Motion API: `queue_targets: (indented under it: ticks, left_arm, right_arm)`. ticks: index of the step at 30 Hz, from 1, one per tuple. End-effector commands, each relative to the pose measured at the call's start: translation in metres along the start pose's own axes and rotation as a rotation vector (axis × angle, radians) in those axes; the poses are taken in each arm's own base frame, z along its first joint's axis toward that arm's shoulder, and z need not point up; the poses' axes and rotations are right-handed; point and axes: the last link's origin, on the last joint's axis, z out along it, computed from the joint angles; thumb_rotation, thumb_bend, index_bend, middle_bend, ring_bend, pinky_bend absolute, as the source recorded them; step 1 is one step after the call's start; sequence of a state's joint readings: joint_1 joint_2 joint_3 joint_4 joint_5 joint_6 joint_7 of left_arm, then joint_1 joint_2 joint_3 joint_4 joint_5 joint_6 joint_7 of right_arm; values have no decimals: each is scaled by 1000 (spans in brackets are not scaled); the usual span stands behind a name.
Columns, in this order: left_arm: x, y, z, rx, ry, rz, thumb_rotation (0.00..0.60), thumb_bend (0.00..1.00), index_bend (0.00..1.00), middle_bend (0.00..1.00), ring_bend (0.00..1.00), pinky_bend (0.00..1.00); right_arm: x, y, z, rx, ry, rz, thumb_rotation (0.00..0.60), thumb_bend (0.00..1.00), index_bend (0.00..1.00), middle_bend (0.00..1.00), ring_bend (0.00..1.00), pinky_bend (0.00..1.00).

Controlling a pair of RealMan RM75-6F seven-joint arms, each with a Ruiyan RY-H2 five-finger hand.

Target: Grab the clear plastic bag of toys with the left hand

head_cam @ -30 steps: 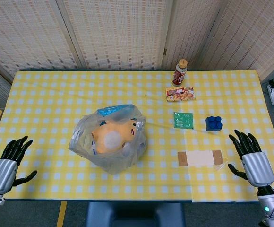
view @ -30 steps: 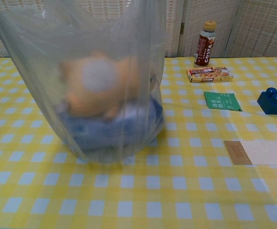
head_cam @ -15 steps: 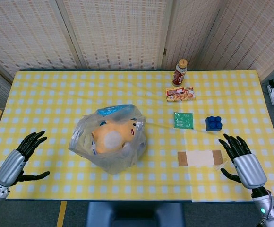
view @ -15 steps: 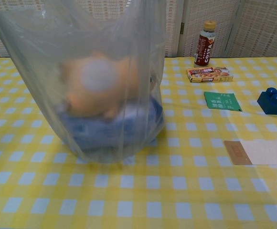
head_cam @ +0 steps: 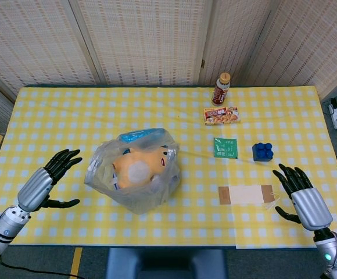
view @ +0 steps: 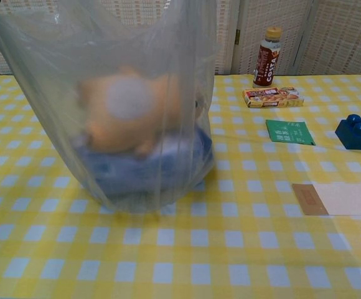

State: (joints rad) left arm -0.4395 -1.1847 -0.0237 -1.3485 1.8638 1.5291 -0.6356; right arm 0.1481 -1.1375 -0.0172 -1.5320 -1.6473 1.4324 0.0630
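The clear plastic bag of toys [head_cam: 135, 170] stands on the yellow checked table, left of centre. An orange plush and something blue show through it. In the chest view the bag [view: 131, 106] fills the left half, close to the camera. My left hand [head_cam: 45, 183] hovers to the left of the bag, fingers spread, holding nothing and a short gap away from it. My right hand [head_cam: 304, 196] is near the table's front right edge, fingers spread, empty. Neither hand is clearly visible in the chest view.
A brown bottle [head_cam: 221, 88] and a snack box [head_cam: 221, 115] sit at the back. A green packet [head_cam: 226, 147], a blue brick [head_cam: 262, 151] and a white card with brown ends [head_cam: 246, 194] lie right of the bag.
My left hand has moved up and rightward toward the bag, staying spread. My right hand shifted slightly near the front right edge. The bag has not moved.
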Motion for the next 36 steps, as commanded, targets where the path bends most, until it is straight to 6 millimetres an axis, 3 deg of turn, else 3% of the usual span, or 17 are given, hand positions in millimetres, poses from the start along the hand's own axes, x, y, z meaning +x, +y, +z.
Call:
queue_targets:
  ticks: [1,17,36]
  left_arm:
    - [-4,8,12,-38,-16,-11,600,121,65,26,0,0]
    - [-14,30,37,-120,-52,0,600,120,58,25,0,0]
    - [-21,41,47,-169,-51,33,600,121,58,31,39,0]
  right_arm:
    - [1,1,-1,-1,0,4,600,255,0,0,0,0]
    - [7,3,-6,3,14,22,600,255,0,0,0,0]
    - [7,4,-5,1,2,28,600,255,0,0,0,0]
